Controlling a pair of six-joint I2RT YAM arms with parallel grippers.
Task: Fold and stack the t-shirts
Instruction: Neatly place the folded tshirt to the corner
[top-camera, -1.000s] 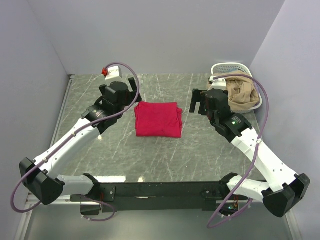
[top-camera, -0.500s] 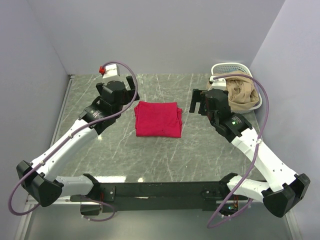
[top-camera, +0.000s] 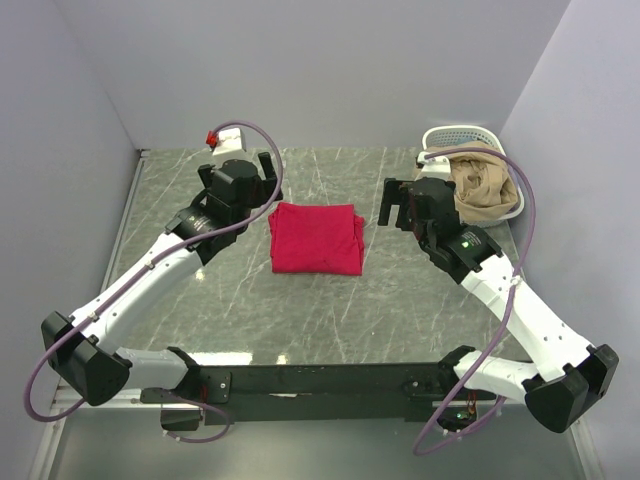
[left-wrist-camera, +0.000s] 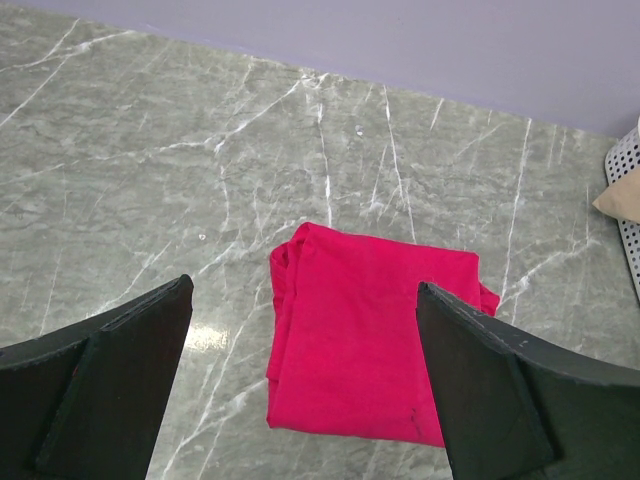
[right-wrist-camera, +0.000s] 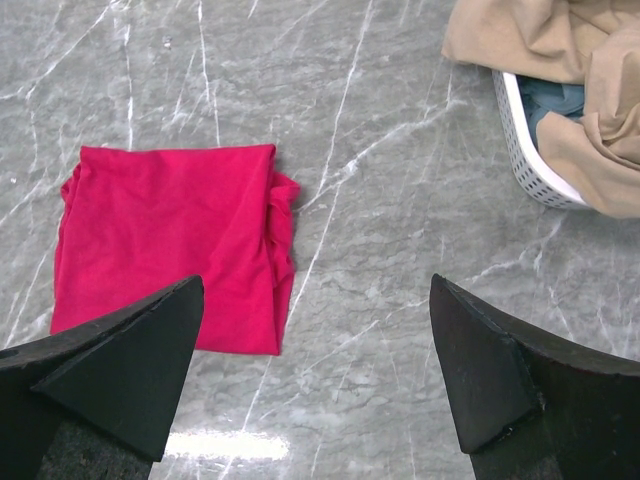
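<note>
Pale lilac walls (top-camera: 330, 70) close in on three sides of a grey-green marbled bench (top-camera: 330, 310), which throws back a soft glare near the front.

From above, a crimson t-shirt (top-camera: 316, 238) lies folded into a neat rectangle mid-bench, between the two arms and touched by neither. The left claw (top-camera: 240, 178) hovers just beside its far-left corner with its jaws spread wide and nothing in them. The right claw (top-camera: 410, 205) hangs off the shirt's right edge, equally wide and empty. Behind it a white lattice basket (top-camera: 445, 135) sits in the far-right corner, heaped with tan garments (top-camera: 485, 185) that spill over the rim.

In the left wrist view, the dark fingers (left-wrist-camera: 120, 380) frame the red fold from well above. Its long edges look straight, while the right-hand side bunches a little.

In the right wrist view, the fingers (right-wrist-camera: 110, 370) stand equally far apart, with the shirt at left and the basket at right. A bluish cloth (right-wrist-camera: 545, 105) shows under the tan.

I'd judge this fold finished and the next shirt due from the basket. To do that well, the right claw should pinch a single tan layer near its top. It should lift it clear of the rim so the basket doesn't drag, then spread it on bare marble beside the red fold.
</note>
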